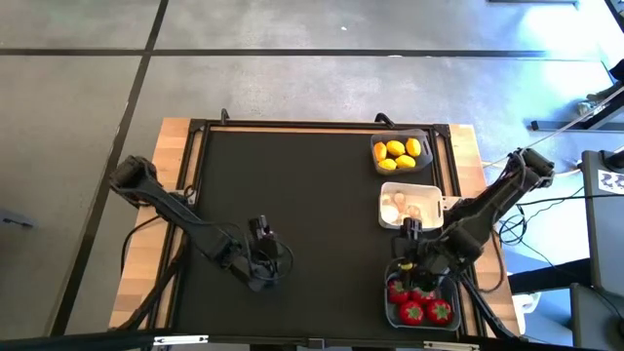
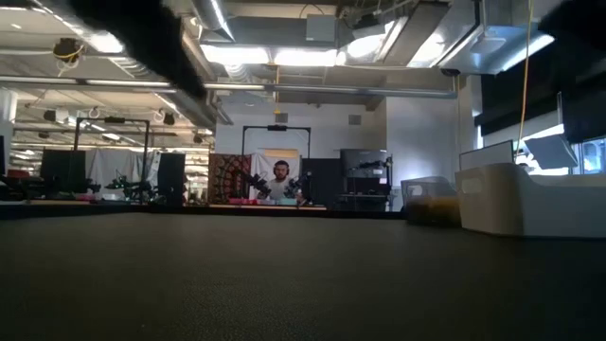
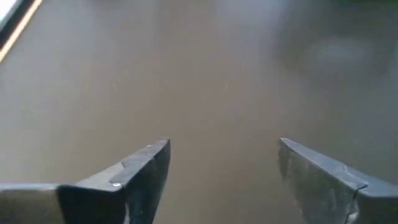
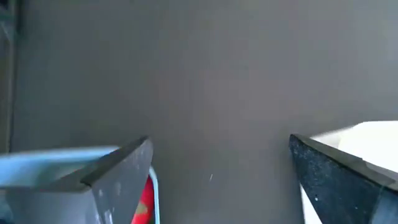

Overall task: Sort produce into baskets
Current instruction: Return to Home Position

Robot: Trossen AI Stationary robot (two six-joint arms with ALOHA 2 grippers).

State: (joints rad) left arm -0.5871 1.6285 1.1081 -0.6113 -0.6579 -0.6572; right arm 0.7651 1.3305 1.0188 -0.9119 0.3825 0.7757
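Three baskets stand along the table's right side. The dark grey one [image 1: 401,153] at the far right holds yellow lemons [image 1: 400,152]. The white one [image 1: 410,206] holds white garlic-like bulbs [image 1: 398,206]. The blue-grey one [image 1: 422,304] near the front holds red fruits with green tops [image 1: 421,306]. My right gripper [image 4: 221,168] is open and empty, low over the blue-grey basket's far end [image 1: 409,255]. My left gripper [image 3: 224,168] is open and empty over the bare mat at front left [image 1: 261,234].
The black mat [image 1: 292,195] covers the table inside a raised dark frame, with wooden strips at the left and right edges. In the low view the white basket [image 2: 530,199] and the grey basket [image 2: 431,204] show at the right. A person sits far off in the room behind.
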